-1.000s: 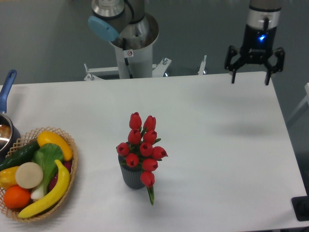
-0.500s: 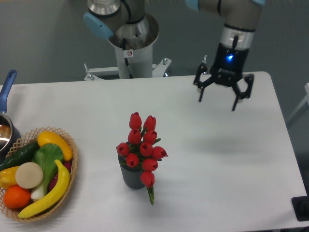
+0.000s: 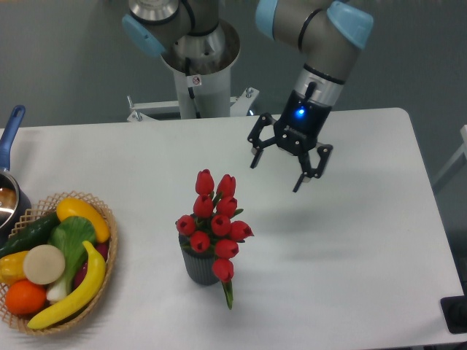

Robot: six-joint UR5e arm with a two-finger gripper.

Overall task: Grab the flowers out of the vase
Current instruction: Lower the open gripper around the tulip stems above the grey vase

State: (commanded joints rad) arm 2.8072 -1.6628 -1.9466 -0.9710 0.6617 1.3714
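Note:
The flowers (image 3: 214, 221), a bunch of red tulip buds on green stems, stand upright in the vase (image 3: 197, 266), a small dark grey ribbed pot near the table's middle. One bud and a leaf droop over the vase's front right side. My gripper (image 3: 276, 177) hangs above the table up and to the right of the flowers, clear of them. It is open, tilted, with nothing between its fingers.
A woven basket (image 3: 106, 251) of fruit and vegetables sits at the front left. A blue-handled pot (image 3: 10, 135) pokes in at the left edge. The arm's base (image 3: 197, 69) stands behind the white table (image 3: 350, 248). A dark object (image 3: 456, 315) lies at the front right corner.
The gripper has swept from the far right back corner leftward and forward toward the flowers, staying open. The flowers and vase have not moved.

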